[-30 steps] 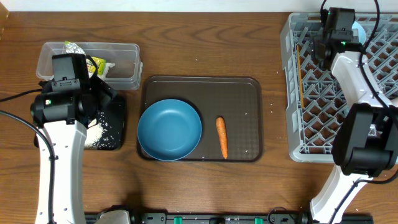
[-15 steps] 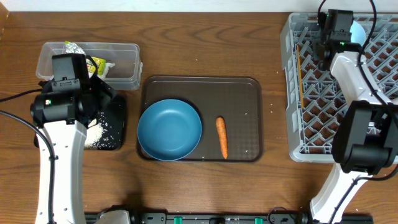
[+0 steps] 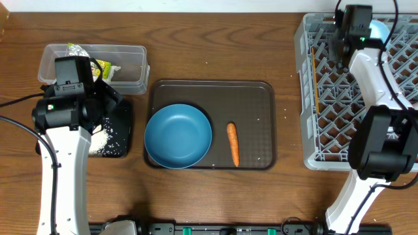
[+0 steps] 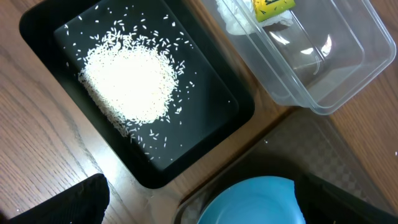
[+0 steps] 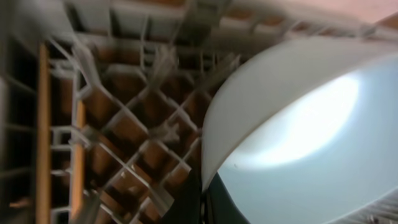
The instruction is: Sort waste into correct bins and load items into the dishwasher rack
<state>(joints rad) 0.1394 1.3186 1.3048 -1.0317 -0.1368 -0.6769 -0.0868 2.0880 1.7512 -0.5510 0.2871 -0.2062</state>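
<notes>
- left gripper [image 4: 214, 202]: jaws wide apart, empty, above black tray [image 4: 208, 121] of rice [image 4: 127, 81]
- right gripper [image 3: 357, 23]: closed, over dishwasher rack [image 3: 307, 98], beside pale-blue bowl [image 5: 298, 137]

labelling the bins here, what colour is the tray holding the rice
Black. The tray under the rice shows best in the left wrist view.

Rice [image 4: 127, 78] heaped in black tray [image 4: 208, 127], wrapper [image 3: 104, 67] in clear tub [image 3: 132, 70], carrot [image 3: 232, 143] beside blue dish [image 3: 177, 136], pale bowl [image 5: 311, 137] in grey rack [image 3: 307, 98].
</notes>
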